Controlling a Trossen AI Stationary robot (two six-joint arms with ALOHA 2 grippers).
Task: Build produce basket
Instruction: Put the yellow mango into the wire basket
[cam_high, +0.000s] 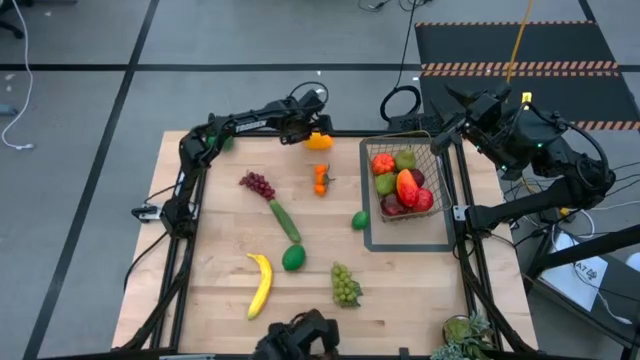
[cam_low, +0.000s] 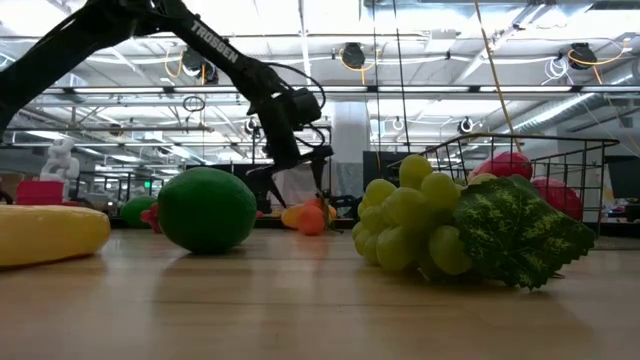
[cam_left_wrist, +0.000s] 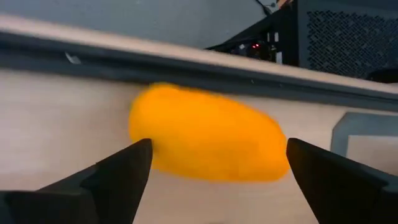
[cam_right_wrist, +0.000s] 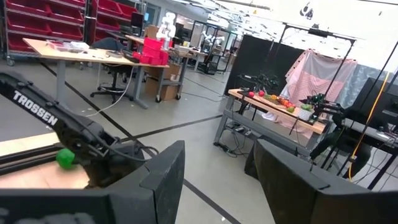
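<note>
From above, the left gripper (cam_high: 308, 134) reaches the orange mango (cam_high: 319, 141) at the counter's (cam_high: 220, 260) far edge, left of the basket (cam_high: 407, 180). The left wrist view shows its fingers (cam_left_wrist: 118, 174) spread around the mango (cam_left_wrist: 208, 134). The right wrist view shows the right gripper's (cam_right_wrist: 221, 180) fingers apart, empty.

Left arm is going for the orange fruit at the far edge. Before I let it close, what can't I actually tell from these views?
- Orange fruit: blurred in the left wrist view; contact with the left gripper's open fingers is unclear.
- Same fruit, high view: partly covered by the gripper, too small to identify.
- Basket: piled produce hides the lower pieces; the low view's grapes block it.
- Right gripper: off the table, nothing between its fingers visible.
</note>
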